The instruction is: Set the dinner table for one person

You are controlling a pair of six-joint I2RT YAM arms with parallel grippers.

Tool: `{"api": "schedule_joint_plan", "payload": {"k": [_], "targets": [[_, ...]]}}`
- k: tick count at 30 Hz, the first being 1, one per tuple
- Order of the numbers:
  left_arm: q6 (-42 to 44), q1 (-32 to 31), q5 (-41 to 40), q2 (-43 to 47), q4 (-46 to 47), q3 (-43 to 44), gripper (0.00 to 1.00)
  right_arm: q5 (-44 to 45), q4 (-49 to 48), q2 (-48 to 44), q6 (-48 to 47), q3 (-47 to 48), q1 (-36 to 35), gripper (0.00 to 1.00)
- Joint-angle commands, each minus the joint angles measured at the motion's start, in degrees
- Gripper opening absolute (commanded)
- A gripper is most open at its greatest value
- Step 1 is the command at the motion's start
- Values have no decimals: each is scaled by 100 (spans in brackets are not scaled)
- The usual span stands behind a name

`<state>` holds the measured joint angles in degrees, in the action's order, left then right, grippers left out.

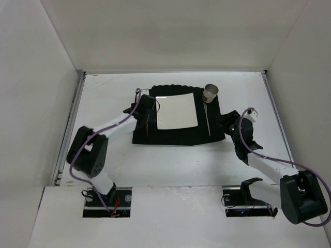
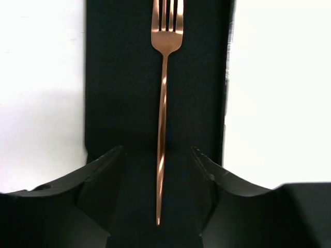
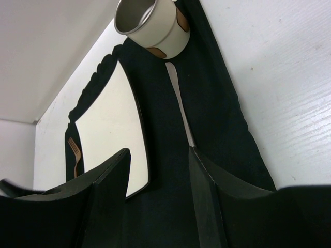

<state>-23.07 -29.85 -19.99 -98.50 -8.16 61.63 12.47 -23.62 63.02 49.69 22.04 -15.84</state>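
The dinner table (image 1: 170,165) is the large white walled surface. On it lies a black pleated mat (image 1: 176,135) with a white square plate (image 1: 177,111) on it. A copper fork (image 1: 148,126) lies on the mat left of the plate. My left gripper (image 1: 148,119) is open over the fork; in the left wrist view the fork (image 2: 164,77) lies flat on the mat, with its handle end between the spread fingers of the gripper (image 2: 158,175). My right gripper (image 1: 224,124) is open and empty at the mat's right edge (image 3: 158,175). A silver knife (image 3: 181,103) lies right of the plate (image 3: 111,129).
A cream cup with a metal rim (image 1: 210,93) stands at the mat's far right corner, above the knife (image 1: 207,118); it also shows in the right wrist view (image 3: 152,23). White walls close in the table on the left, right and far sides.
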Motion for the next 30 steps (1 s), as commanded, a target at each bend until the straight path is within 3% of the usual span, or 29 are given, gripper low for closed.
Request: {"api": "schedule_joint_plan", "payload": {"k": [1, 5, 6, 7, 12, 18, 22, 30], "targets": [[-232, -61, -154, 1295, -98, -325, 51, 54, -310, -89, -83, 169, -20, 55], [-733, 141, -242, 2551, 16, -1255, 65, 159, -310, -220, -12, 64, 32, 54], [-838, 211, -251, 2807, 25, -1476, 75, 229, -310, -299, -3, 29, 67, 54], [-979, 325, -251, 3132, 8, -1739, 100, 317, -310, -378, 14, -24, 102, 54], [-1568, 992, -269, 4600, -212, -2882, 100, 537, -310, -730, 199, -253, 252, 53], [-1964, 1872, -128, 5595, -502, -3560, 100, 836, -214, -827, 365, -385, 375, 53], [-2148, 2303, 29, 5517, -616, -3684, 100, 1081, -30, -687, 506, -376, 446, 54], [-2386, 2532, 206, 5183, -353, -3781, 100, 1179, 76, -309, 638, -253, 428, 54]]}}
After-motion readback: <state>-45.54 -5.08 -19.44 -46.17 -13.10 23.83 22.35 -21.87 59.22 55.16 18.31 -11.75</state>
